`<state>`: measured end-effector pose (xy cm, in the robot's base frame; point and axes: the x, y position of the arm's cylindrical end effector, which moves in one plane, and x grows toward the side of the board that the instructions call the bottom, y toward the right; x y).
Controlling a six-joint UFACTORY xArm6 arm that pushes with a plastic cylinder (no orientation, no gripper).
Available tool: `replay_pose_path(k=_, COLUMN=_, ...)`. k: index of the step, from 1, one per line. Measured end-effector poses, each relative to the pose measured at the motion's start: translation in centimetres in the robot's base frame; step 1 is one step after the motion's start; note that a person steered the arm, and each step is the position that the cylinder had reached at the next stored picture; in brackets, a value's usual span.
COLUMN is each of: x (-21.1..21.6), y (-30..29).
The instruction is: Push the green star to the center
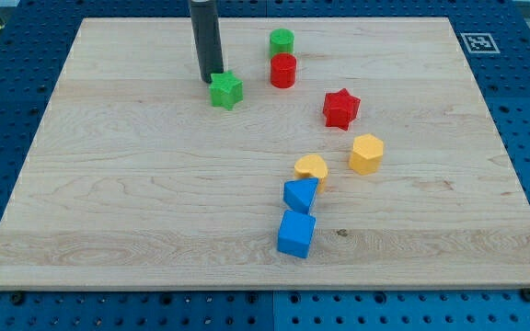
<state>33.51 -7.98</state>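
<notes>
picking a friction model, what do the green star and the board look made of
Green star: likely plastic, uniform saturated colour, smooth matte faces with a faint sheen. Board: pale wood, visible grain lines and plank seams, satin finish. My tip sits at the star's upper-left edge.

two green blocks, a star (226,90) and a cylinder (282,41), two red, a cylinder (283,71) and a star (340,108), two yellow (367,154) (311,168), two blue (300,195) (296,233), eight blocks altogether

My tip (210,77) at upper left of frame, touching top-left side of green star (226,90) on worktop (109,184). Red cylinder (283,71), green cylinder (282,41) just right.
</notes>
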Motion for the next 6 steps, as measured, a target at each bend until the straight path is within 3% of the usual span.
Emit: replay_pose_path(k=6, x=4.9, y=6.6)
